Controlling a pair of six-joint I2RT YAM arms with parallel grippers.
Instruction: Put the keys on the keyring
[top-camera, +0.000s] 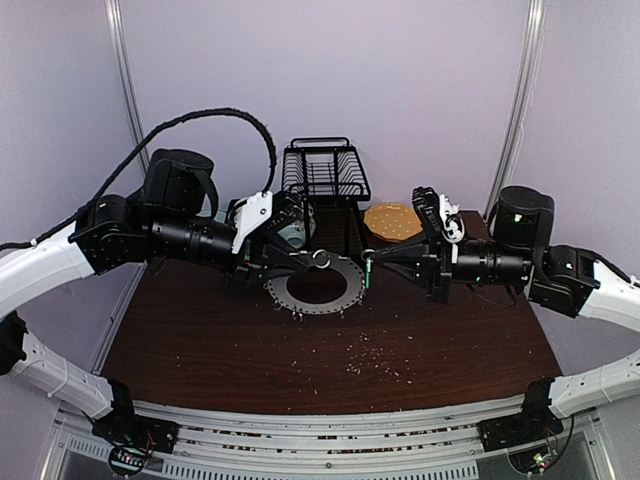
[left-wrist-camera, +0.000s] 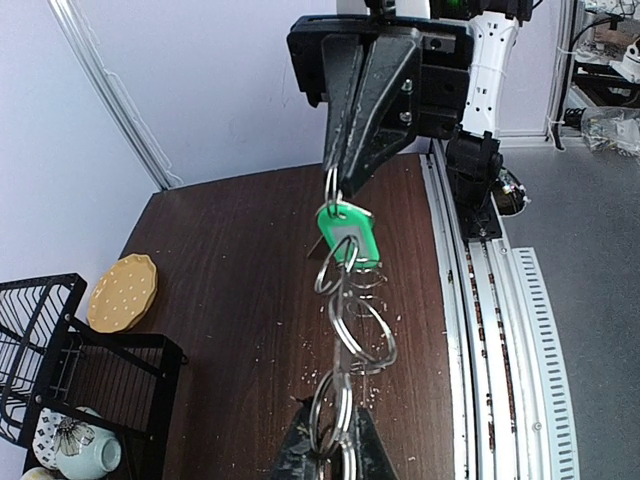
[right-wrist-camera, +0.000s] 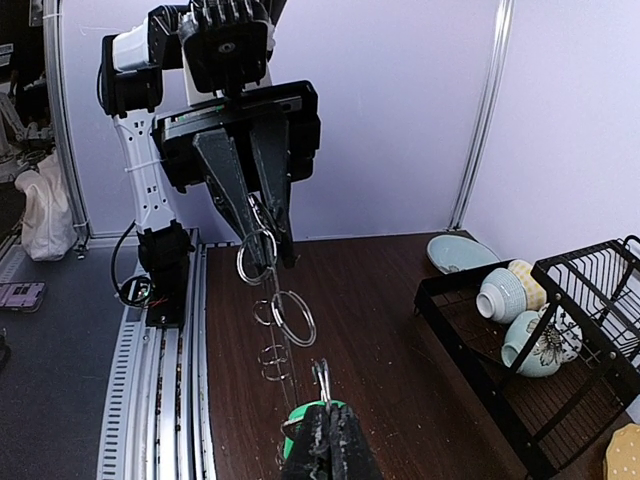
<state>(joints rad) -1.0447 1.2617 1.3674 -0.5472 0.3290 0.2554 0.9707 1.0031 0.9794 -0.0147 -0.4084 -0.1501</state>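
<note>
My arms reach inward over the table's (top-camera: 200, 350) far half, wrists level; my left tool (top-camera: 316, 259) and right tool (top-camera: 367, 263) face tip to tip, both pinched shut.

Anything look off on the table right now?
Pale crumbs are strewn over the table just in front of the keyring, like spilled debris. Nothing else stands out.

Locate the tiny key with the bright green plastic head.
In the left wrist view the tiny green-headed key hangs mid-air just below the right gripper, topping the chain of silvery wire rings that runs to the left gripper.
</note>
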